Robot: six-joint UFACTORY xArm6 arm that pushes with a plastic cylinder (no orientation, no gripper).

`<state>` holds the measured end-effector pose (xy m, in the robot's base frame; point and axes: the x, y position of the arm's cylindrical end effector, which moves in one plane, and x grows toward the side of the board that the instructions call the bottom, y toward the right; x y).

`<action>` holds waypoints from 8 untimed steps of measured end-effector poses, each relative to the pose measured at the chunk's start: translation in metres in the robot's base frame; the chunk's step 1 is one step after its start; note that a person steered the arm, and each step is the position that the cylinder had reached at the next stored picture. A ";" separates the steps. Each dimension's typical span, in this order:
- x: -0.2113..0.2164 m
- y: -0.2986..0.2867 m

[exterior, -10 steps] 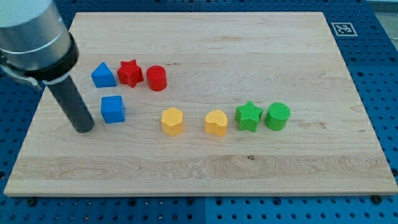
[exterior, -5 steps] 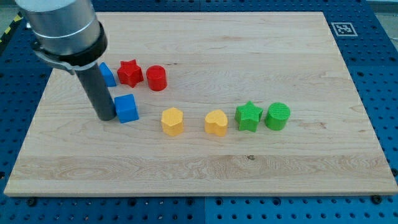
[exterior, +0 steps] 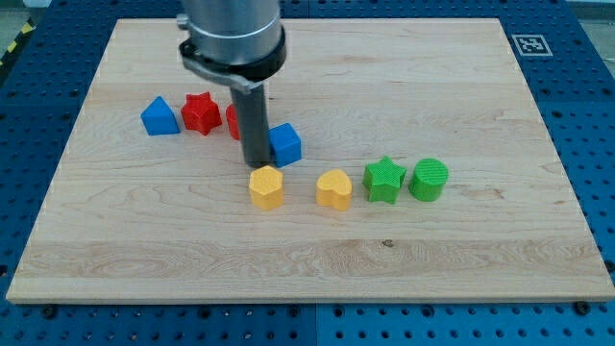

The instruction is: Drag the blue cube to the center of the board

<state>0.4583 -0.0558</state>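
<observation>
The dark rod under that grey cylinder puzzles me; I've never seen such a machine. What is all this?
It is a robot arm ending in a plain rod; nothing is held, it only pushes. Its tip touches the left side of the blue cube, near the middle of the wooden board. One camera looks down at the board. Also there: a blue triangular block, a red star, a red cylinder partly hidden behind the rod, two yellow blocks, a green star and a green cylinder.

Red cylinder (exterior: pixel 232 121) half behind the rod (exterior: pixel 254 125)

The wooden board (exterior: pixel 307 259) carries 8 coloured blocks.
</observation>
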 end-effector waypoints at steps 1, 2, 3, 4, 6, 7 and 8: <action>-0.005 0.024; -0.005 0.029; -0.001 0.030; -0.004 0.031; -0.024 0.047; -0.013 0.053; 0.020 0.069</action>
